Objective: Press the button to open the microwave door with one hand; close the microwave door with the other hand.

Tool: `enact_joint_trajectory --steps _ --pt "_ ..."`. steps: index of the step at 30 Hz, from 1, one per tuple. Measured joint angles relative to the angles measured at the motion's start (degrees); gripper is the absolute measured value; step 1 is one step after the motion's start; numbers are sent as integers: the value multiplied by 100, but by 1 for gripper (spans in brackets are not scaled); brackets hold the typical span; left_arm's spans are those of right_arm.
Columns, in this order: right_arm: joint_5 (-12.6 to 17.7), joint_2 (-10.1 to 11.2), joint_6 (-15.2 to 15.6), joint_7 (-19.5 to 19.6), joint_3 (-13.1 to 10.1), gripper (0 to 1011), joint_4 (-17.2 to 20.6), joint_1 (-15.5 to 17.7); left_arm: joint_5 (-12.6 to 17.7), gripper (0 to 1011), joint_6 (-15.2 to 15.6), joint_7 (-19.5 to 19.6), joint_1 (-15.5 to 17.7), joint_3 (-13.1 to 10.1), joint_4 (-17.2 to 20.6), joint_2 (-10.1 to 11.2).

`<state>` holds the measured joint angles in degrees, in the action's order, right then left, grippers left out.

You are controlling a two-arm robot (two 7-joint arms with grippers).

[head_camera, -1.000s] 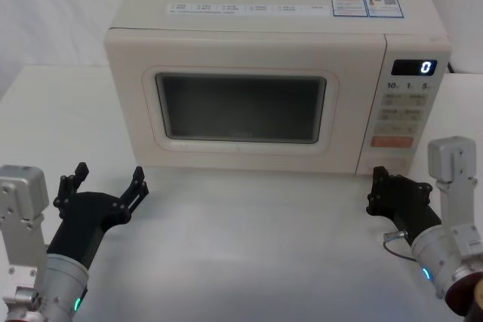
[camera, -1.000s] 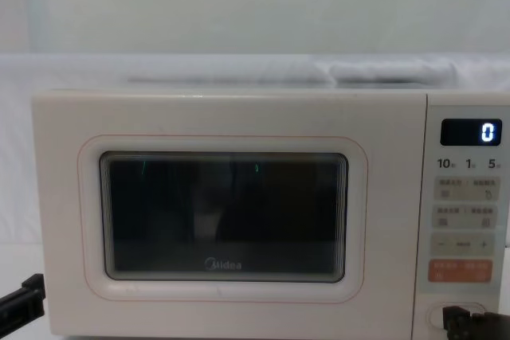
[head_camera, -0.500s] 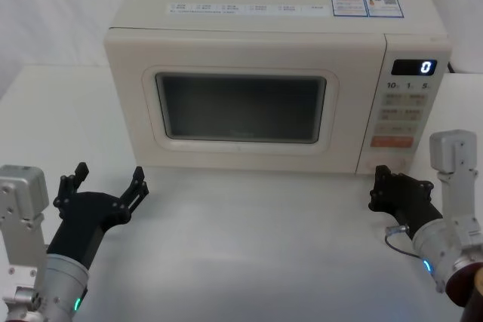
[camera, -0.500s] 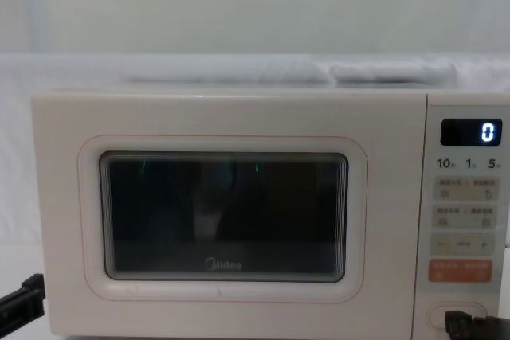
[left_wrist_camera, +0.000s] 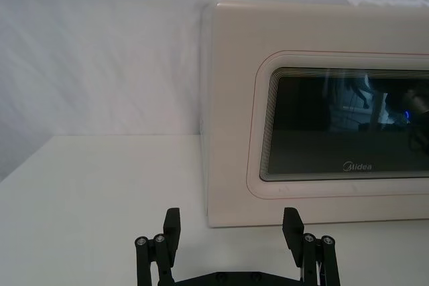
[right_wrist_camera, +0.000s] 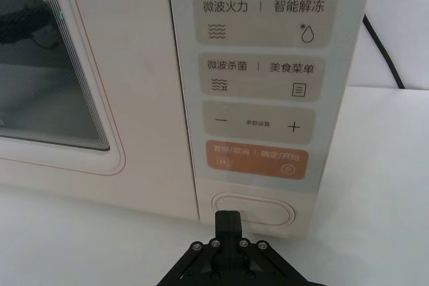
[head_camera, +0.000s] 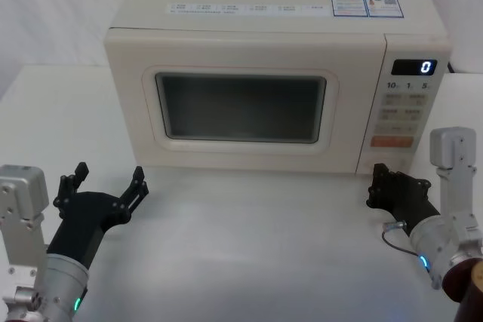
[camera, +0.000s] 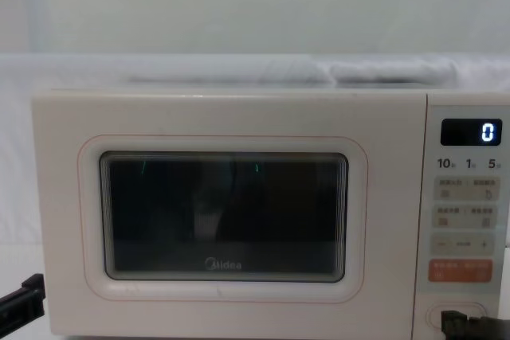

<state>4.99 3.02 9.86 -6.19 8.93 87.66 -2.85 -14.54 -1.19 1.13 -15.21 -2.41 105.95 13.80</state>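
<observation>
So the microwave (head_camera: 256, 73) is the big thing here, parked along the back edge of the white counter (head_camera: 249, 246). Its door (camera: 223, 220) takes up most of the front and sits fully shut, flush with the body. My guess is it's a light, stiff panel on a hinge, so a flat push on the cream frame near the free edge should swing it closed later; I'd stay off the glass window.

Next down, the control strip at the right end, with the button (right_wrist_camera: 253, 209) at its very bottom, under the orange key (right_wrist_camera: 249, 159). It looks like a hard plastic latch key that probably needs a firm, square press in the middle.

The right gripper (right_wrist_camera: 229, 217) has its fingers pinched together, holding nothing, with the tip right at the button's lower rim; whether it actually touches, I can't tell.

The left gripper (head_camera: 106, 183) waits near the counter's front left corner, fingers spread wide and empty, well apart from the door.
</observation>
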Motion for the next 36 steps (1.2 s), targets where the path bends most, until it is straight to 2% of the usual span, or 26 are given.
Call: enact_joint_trajectory --steps 10,36 --pt "-123 -1 -57 83 36 0 -101 -70 0 1001 0 1 0 0 0 0" --pt "-228 -99 -225 182 -120 0 -381 -207 0 1001 0 0 0 0 0 0"
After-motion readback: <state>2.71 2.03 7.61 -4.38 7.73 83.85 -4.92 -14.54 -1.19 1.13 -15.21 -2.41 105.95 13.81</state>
